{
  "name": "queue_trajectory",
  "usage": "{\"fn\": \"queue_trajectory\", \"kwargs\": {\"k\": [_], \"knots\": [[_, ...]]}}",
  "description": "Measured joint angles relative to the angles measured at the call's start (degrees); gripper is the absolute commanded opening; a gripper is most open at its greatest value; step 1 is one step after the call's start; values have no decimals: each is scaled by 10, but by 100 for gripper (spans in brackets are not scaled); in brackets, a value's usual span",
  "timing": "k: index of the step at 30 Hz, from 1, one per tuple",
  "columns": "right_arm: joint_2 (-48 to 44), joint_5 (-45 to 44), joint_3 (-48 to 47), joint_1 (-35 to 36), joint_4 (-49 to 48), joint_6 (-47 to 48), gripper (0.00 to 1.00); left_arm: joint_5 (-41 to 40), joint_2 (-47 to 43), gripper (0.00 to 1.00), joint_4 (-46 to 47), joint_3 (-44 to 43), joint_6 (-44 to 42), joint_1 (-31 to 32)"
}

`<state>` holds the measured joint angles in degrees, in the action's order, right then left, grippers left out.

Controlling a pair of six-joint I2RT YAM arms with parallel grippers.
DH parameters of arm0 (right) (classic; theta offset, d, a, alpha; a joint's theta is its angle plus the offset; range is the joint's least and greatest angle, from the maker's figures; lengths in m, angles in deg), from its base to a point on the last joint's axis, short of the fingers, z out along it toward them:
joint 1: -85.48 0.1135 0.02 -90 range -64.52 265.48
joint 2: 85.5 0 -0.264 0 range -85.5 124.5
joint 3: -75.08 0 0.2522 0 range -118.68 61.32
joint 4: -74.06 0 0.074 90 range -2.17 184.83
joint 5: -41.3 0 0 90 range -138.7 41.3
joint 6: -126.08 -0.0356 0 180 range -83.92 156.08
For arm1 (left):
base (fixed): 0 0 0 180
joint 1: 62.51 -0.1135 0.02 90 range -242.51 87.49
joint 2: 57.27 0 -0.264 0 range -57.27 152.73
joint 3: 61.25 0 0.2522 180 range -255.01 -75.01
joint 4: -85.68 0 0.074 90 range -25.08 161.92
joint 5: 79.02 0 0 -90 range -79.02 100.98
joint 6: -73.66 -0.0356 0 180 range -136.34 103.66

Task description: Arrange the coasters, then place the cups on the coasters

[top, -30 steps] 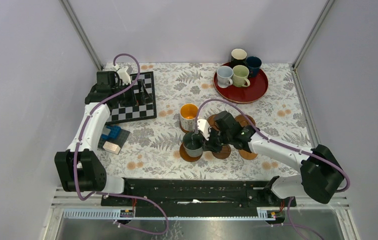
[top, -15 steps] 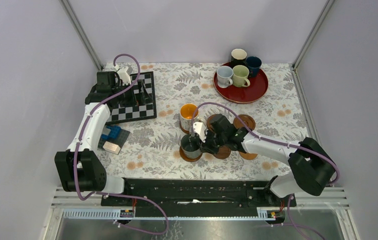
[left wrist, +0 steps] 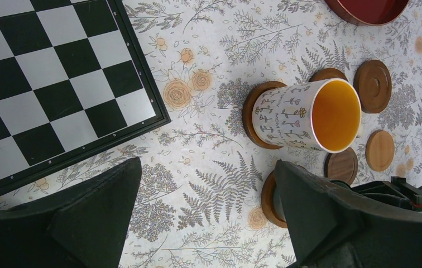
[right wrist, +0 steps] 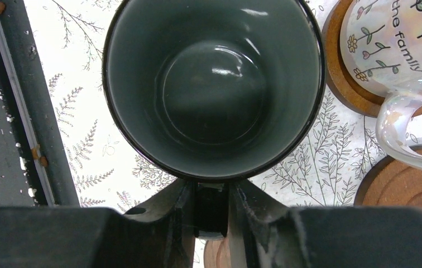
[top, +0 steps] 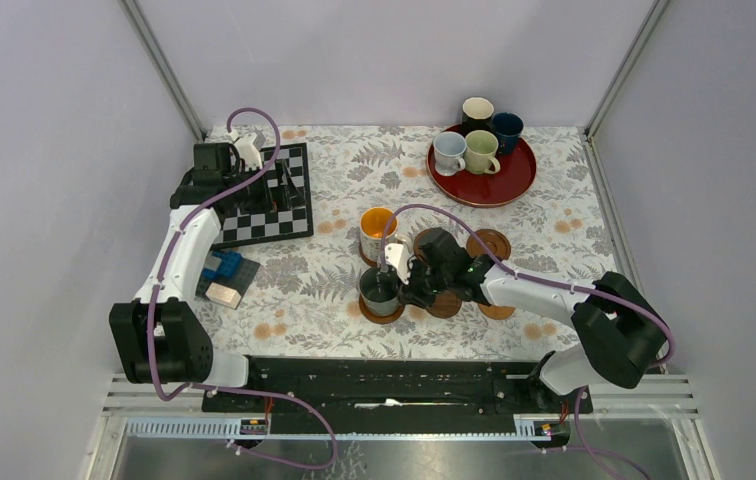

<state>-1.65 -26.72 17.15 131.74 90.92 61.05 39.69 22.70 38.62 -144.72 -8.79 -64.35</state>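
Observation:
A dark grey-green cup (top: 381,290) (right wrist: 214,84) stands on a wooden coaster (top: 381,313) near the table's front middle. My right gripper (top: 406,288) (right wrist: 211,192) is shut on its handle, one finger on each side. The orange-inside white cup (top: 378,233) (left wrist: 309,114) (right wrist: 398,39) stands on another coaster (left wrist: 250,111) just behind. Bare coasters (top: 491,243) (top: 444,305) (top: 497,310) lie to the right. My left gripper (top: 219,162) (left wrist: 209,167) hangs open and empty over the chessboard side. Pale blue-white (top: 448,152), pale green (top: 480,150), black (top: 476,112) and navy (top: 506,128) cups stand on the red tray (top: 499,187).
A chessboard (top: 274,205) (left wrist: 41,78) lies at the back left under my left arm. Small blue blocks (top: 222,267) and a pale block (top: 224,293) sit by the left arm. The red tray's edge (left wrist: 365,8) shows in the left wrist view.
My right arm has shifted a little to the left with the dark grey-green cup, which now sits squarely over its coaster. The left arm has not moved.

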Motion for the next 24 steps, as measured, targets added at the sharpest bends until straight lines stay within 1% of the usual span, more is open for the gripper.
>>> {"fn": "queue_trajectory", "kwargs": {"k": [7,8,13,17,21,24], "knots": [[-2,4,0,2,2,-7,56,0,0,99,0,0,0,0],[-5,4,0,2,4,-8,59,0,0,99,0,0,0,0],[-36,7,0,2,16,-13,66,0,0,99,0,0,0,0],[-64,10,0,2,45,-15,78,0,0,99,0,0,0,0],[-93,18,-13,2,97,-14,80,0,0,99,0,0,0,0],[-99,40,-55,-8,141,-14,81,0,0,99,0,0,0,0]]}}
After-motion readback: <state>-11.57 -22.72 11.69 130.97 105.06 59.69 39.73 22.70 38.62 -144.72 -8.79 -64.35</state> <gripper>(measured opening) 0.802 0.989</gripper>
